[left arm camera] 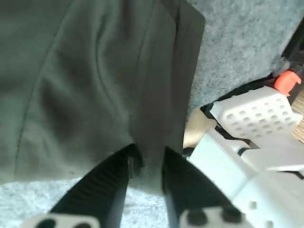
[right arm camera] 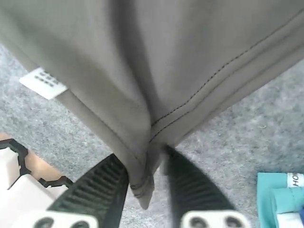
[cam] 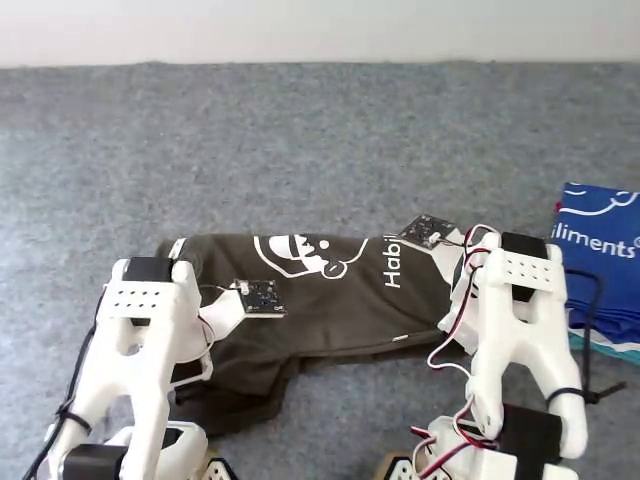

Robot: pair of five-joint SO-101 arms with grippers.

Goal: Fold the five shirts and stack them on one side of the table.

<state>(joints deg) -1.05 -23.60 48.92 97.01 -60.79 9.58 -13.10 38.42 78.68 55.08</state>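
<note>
Across the chest of the olive shirt [cam: 330, 290]: white lettering and a white cartoon drawing (print left unread). At its hem, a small white tag [right arm camera: 43, 83] caught in the seam, its dark marks too small to make out. On the blue pile [cam: 600, 250] at the right edge of the table [cam: 300, 130]: more white lettering, with a teal layer underneath.

Left gripper [left arm camera: 145, 166]: loosening around a bunched fold of the shirt's edge. Black ribbed fingers [left arm camera: 102, 187] on both sides of the cloth, with nothing but fabric between them. Right gripper [right arm camera: 147, 178]: likewise loosening around the stitched hem, a tuck of cloth poking out between its fingers [right arm camera: 95, 187], near the tag.

Left arm [cam: 150, 330]: bent forward over the shirt's left end, wrist pointing down at the cloth. Right arm [cam: 515, 310]: bent over the shirt's right end, near the blue pile, with red and white wires looped along it.

Shirt itself: rumpled on the near half of the grey table, stretched sideways between the two arms. Near edge creased and partly doubled over, well short of a finished fold. Apart from the blue pile.
</note>
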